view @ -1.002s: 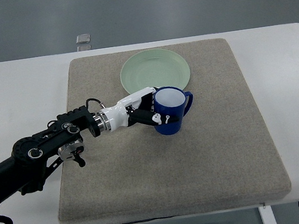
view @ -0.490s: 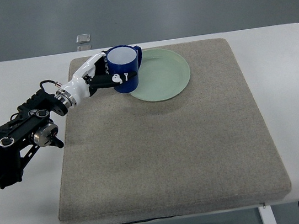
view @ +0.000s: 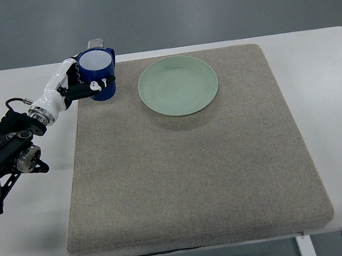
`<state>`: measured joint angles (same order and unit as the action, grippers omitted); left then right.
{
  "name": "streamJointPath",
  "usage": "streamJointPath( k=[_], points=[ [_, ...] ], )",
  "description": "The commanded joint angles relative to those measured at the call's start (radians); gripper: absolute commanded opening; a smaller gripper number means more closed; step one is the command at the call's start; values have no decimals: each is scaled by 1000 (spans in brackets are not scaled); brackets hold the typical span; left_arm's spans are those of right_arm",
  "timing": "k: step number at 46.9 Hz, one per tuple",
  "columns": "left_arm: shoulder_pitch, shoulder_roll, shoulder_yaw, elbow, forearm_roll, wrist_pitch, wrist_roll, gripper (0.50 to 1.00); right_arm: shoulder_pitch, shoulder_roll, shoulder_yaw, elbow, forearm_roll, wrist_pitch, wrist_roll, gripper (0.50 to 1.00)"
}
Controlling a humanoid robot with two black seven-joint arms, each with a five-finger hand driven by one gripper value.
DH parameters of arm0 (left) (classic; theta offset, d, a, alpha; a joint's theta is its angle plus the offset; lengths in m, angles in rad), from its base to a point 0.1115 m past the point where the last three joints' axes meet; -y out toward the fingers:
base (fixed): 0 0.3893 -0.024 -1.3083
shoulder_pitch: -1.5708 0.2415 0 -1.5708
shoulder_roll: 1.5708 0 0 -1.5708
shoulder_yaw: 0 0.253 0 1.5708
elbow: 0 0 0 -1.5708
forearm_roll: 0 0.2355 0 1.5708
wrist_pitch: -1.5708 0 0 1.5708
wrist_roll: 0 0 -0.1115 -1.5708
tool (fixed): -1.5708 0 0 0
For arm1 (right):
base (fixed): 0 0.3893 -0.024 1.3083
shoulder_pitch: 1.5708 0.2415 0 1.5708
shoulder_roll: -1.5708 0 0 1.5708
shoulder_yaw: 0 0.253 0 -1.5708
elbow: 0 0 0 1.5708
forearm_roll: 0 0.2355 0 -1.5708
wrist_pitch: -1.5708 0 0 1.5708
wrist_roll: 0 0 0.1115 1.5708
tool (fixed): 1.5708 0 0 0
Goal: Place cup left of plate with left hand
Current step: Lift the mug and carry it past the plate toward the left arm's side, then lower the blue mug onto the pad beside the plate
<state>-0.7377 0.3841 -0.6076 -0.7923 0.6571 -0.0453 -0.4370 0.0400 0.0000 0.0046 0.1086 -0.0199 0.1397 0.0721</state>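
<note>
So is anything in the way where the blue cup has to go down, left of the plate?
Nothing visible. The left hand holds the blue cup over the mat, already left of the green plate.

Left arm entering from the left edge, reaching toward one o'clock, white left hand [view: 82, 84] curled, apparently gripping, wrist raised
</note>
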Motion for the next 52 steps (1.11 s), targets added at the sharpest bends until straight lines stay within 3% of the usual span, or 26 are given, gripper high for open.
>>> streamJointPath(
  k=[1,27,33,52],
  points=[
    [1,-2,3,4,-25,-1,-2,656,0,0,0,0,0,0,0,934],
    [24,-16,14,74,-31,2,-65,656,0,0,0,0,0,0,0,934],
    [26,-37,14,96,-33,2,-65,694,1,0,0,0,0,0,0,934],
    [26,-97,14,153,-31,4,-66,701,0,0,0,0,0,0,0,934]
  ],
)
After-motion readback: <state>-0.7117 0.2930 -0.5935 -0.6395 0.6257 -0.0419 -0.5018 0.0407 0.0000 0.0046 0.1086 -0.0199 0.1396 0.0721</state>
